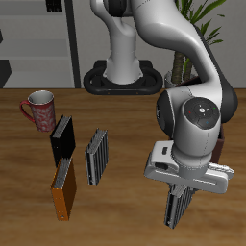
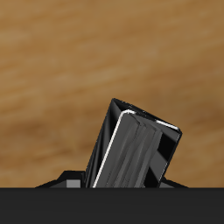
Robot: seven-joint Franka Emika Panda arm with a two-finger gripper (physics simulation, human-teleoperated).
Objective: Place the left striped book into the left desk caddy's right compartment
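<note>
Grip first: my gripper (image 1: 177,197) is closed on the left striped book (image 1: 175,213). The jaws are narrowed to the book's thickness, with nothing else caught between them.

In the wrist view the book (image 2: 136,156) sits right between the fingers. It sticks out past the tips and leans a bit instead of running straight along them. One dark edge and the pale page edge face the camera. I judge the hold firm enough to carry, but the lean could catch on a divider.

The book stands below the fingers with its long side pointing down and still on the table (image 1: 125,216). Bare wood shows under it in both views. I take that as the reason for holding it upright: a slim book goes into a narrow slot edge first.

Farther out from the fingers, well apart, is the other striped book (image 1: 96,156), the twin, standing on the table untouched. Beside it, farther from the fingers again, stand the orange book (image 1: 63,188) and the black book (image 1: 62,137). Beyond those is the mug (image 1: 38,109).

The caddy (image 1: 223,146) is mostly hidden behind my arm. Only a dark maroon sliver shows past the wrist, on the opposite side of the fingers from the other books. I cannot see its compartments, so I cannot tell how the book lines up with the right one.

I judge this as just before the lift: the book is gripped and not yet lifted.
</note>
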